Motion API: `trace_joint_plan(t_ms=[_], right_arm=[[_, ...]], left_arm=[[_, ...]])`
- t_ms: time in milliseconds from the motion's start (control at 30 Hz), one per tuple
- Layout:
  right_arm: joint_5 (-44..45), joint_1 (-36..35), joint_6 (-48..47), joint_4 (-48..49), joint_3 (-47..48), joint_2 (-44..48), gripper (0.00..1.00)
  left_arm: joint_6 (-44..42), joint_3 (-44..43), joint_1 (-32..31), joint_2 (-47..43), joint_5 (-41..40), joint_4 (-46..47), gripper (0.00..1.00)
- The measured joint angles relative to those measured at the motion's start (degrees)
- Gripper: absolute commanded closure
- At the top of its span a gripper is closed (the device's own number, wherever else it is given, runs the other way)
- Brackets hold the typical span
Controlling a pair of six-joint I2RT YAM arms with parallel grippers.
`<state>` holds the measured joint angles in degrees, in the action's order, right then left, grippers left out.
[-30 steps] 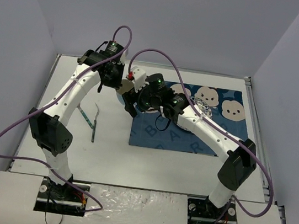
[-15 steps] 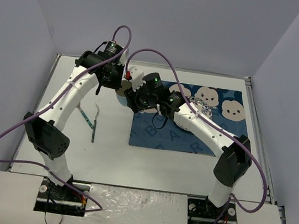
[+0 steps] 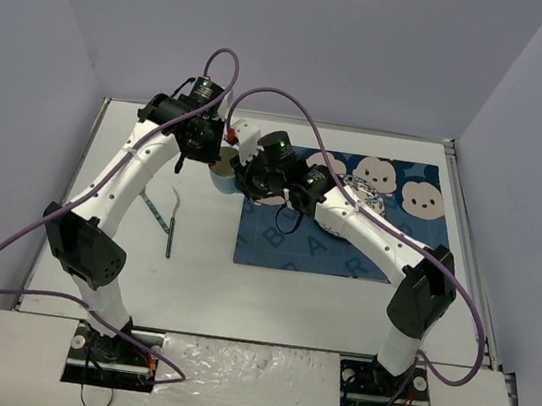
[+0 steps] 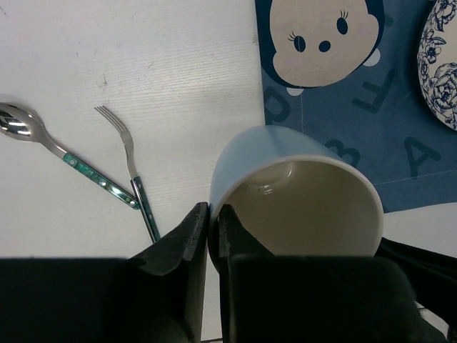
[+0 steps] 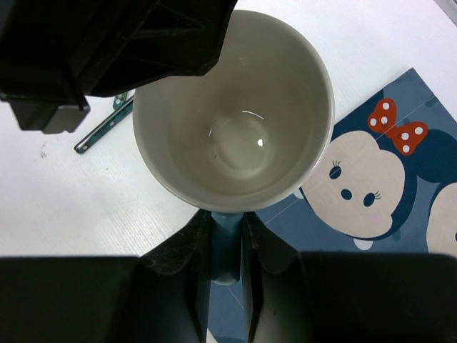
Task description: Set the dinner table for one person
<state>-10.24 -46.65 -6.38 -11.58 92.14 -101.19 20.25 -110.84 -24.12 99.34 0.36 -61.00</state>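
A light blue mug (image 3: pixel 223 168) with a cream inside is at the left edge of the blue cartoon-face placemat (image 3: pixel 345 249) on the white dinner table (image 3: pixel 199 284). My left gripper (image 4: pixel 213 214) is shut on the mug's rim wall (image 4: pixel 300 200), one finger inside and one outside. My right gripper (image 5: pixel 227 227) is shut on the mug's blue handle (image 5: pixel 227 250), with the mug (image 5: pixel 235 107) open side up. In the top view both grippers meet at the mug, the left (image 3: pixel 209 144) and the right (image 3: pixel 250 175).
A spoon (image 4: pixel 21 123) and a fork (image 4: pixel 132 171) with green handles lie on the table left of the mug, also in the top view (image 3: pixel 171 221). A blue-and-white patterned plate (image 4: pixel 441 64) sits on the placemat (image 4: pixel 357 107). Grey walls surround the table.
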Motion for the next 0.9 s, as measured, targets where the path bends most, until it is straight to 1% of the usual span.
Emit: trace_joint_plan(t_ms=[100, 133, 333, 467, 600, 700, 800, 900], right_arm=[[0.0, 0.0, -0.4, -0.3, 0.0, 0.0, 1.0], [0.1, 0.0, -0.6, -0.4, 0.0, 0.0, 1.0], [0.8, 1.0, -2.1, -0.3, -4.4, 0.3, 1.0], [0.3, 4.2, -3.4, 0.3, -10.4, 2.2, 1.0], [-0.2, 11.1, -5.0, 0.2, -15.9, 6.9, 1.0], [-0.8, 18.1, -6.8, 2.2, -18.1, 10.7, 1.0], [-3.6, 26.9, -8.3, 5.0, -19.0, 13.3, 1.0], [-5.9, 36.4, -9.7, 8.5, -19.0, 13.6, 1.0]], left_arm=[[0.0, 1.1, 0.0, -0.6, 0.2, 0.6, 0.67], [0.1, 1.5, 0.0, -0.8, 0.3, 0.7, 0.61], [0.8, 4.8, 0.3, -4.2, 0.3, 2.3, 0.39], [1.4, 8.6, 1.9, -7.4, 0.7, 4.9, 0.24], [1.6, 16.5, 5.8, -12.2, 0.9, 7.6, 0.12], [1.4, 24.6, 9.3, -16.7, 1.3, 11.1, 0.04], [0.8, 33.4, 12.3, -21.3, 1.6, 14.1, 0.03], [0.2, 40.2, 14.7, -24.7, 2.5, 17.2, 0.03]])
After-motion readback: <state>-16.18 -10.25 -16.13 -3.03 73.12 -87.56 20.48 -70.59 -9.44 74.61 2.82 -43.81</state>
